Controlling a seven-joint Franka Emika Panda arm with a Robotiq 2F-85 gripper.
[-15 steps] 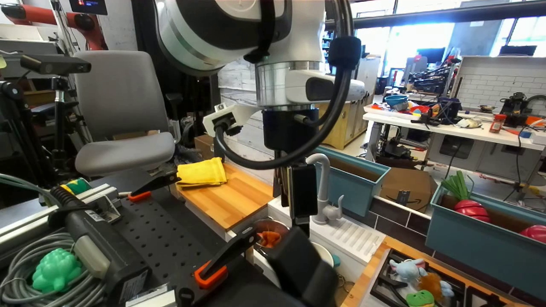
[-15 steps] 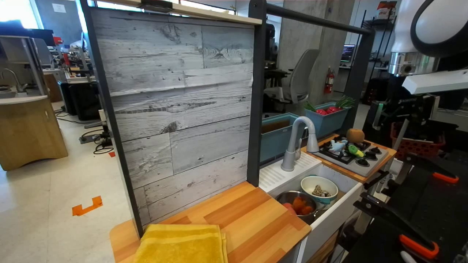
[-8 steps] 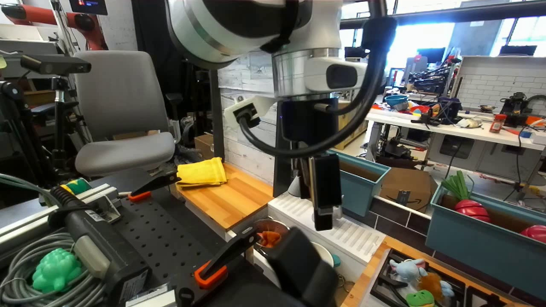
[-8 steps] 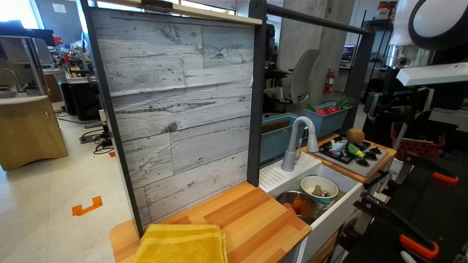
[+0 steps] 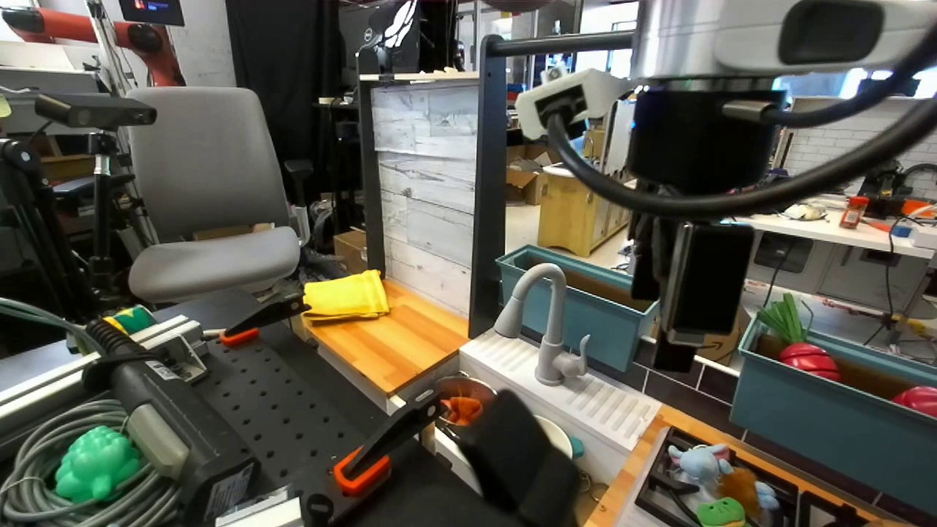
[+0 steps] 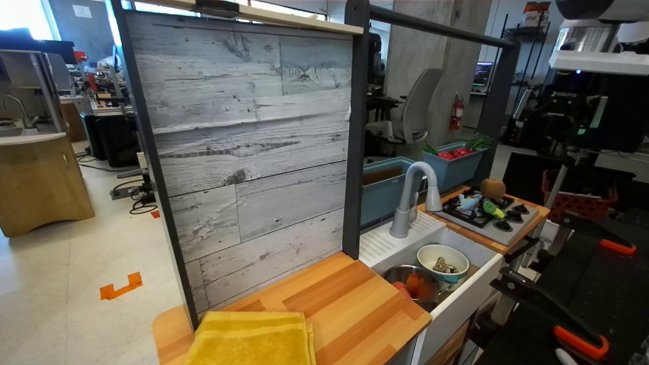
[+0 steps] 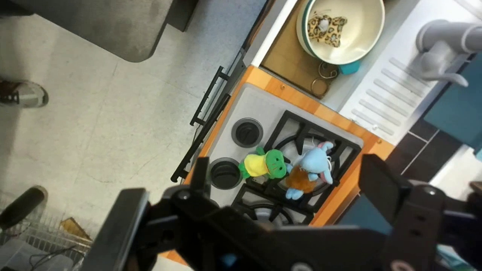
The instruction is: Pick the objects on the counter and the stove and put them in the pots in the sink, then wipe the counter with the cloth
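Note:
My gripper is open, with nothing between its fingers, high above the stove; it also shows in an exterior view. A green toy with a yellow belly and a light-blue toy with a brown body lie side by side on the stove. A round brown object sits at the stove's back; the gripper mostly hides it in the wrist view. In the sink, a cream pot holds a leopard-print toy, and a metal pot holds orange-red items. The folded yellow cloth lies on the wooden counter.
A grey faucet stands behind the sink. Blue planters line the back, one with red vegetables. A dark post and a top rail frame the kitchen. Black clamps with orange parts stand at the front.
In an exterior view, the arm and open gripper have moved right, from in front of the faucet towards the stove side, and look larger. The toys, pots and cloth have not moved.

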